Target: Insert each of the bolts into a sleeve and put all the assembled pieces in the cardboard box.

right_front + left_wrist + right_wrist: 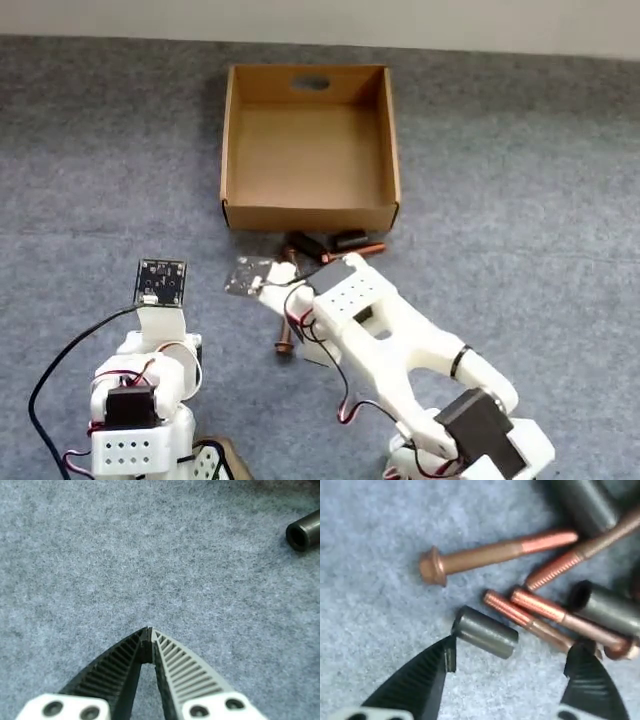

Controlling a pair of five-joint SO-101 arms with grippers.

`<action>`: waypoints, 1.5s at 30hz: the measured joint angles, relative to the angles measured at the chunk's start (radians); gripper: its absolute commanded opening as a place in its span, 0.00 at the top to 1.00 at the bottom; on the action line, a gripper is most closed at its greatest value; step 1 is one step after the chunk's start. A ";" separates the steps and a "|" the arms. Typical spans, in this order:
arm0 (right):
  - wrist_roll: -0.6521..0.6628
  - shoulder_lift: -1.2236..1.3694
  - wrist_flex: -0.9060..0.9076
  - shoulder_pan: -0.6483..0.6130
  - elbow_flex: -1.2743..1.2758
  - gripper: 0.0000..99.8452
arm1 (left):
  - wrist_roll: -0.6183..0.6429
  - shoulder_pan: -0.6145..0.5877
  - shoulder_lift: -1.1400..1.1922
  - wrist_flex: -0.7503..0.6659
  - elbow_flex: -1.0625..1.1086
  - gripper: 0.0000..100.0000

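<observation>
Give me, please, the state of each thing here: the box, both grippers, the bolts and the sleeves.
cardboard box, upright, open top, empty.
left gripper, fingers shut, holding nothing.
right gripper, fingers open, holding nothing.
bolts, lying loose, outside the box.
short sleeve, lying on its side between the open fingers, not gripped.
dark sleeve, lying on its side, visible end empty.

Copper bolts [495, 555], grey sleeves [485, 632] beside open cardboard box [310, 216].
</observation>
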 measured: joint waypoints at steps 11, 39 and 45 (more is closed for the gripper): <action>0.058 0.126 0.015 -0.008 -0.037 0.86 | 0.000 0.000 0.000 0.000 0.000 0.99; -0.135 0.144 -0.018 -0.098 0.081 0.71 | 0.000 0.000 0.000 0.000 0.000 0.99; -0.135 0.144 -0.018 -0.101 0.081 0.71 | 0.000 0.000 0.000 0.000 0.000 0.99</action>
